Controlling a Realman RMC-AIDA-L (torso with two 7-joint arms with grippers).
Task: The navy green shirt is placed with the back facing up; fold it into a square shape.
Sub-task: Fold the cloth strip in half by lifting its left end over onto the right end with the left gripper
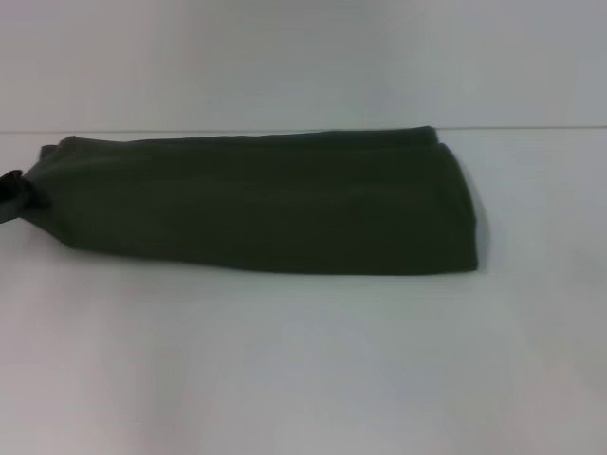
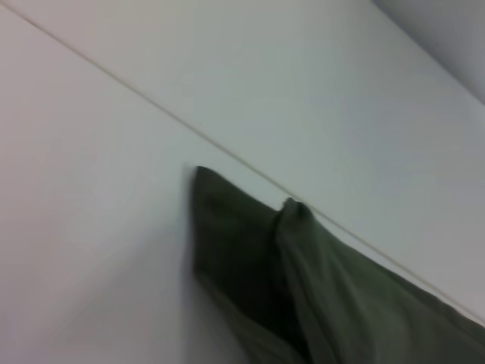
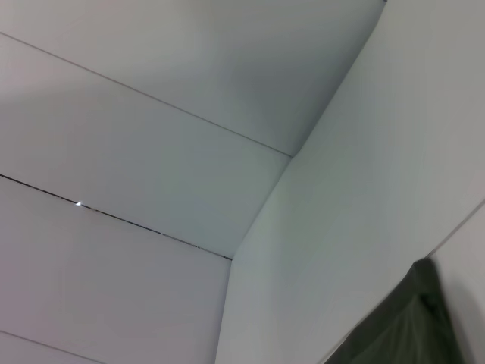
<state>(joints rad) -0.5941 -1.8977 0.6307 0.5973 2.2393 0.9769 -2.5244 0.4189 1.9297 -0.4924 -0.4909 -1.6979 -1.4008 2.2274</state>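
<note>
Navy green shirt [image 1: 256, 204] lies on the white table [image 1: 303, 360], already folded into a long band running across the head view, layered edges stacked at its right end. Its left end narrows to a bunched corner at the frame's edge.

Left end effector [image 1: 11, 196] sits at that bunched corner, only a dark sliver of it showing (looks clamped on the cloth, but I cannot tell for certain). Left wrist view shows the shirt's corner and a raised fold over the table, no fingers.

Right end effector is not in the head view; its wrist camera catches only a shirt corner [image 3: 409, 326] and pale wall panels. State unknown.

Judged stage: band made, a crosswise fold to a square remaining.

Risks: pulling from one corner alone could drag the whole band, skew it, or let stacked layers at the right end slide apart. A weak pinch may slip mid-lift.
</note>
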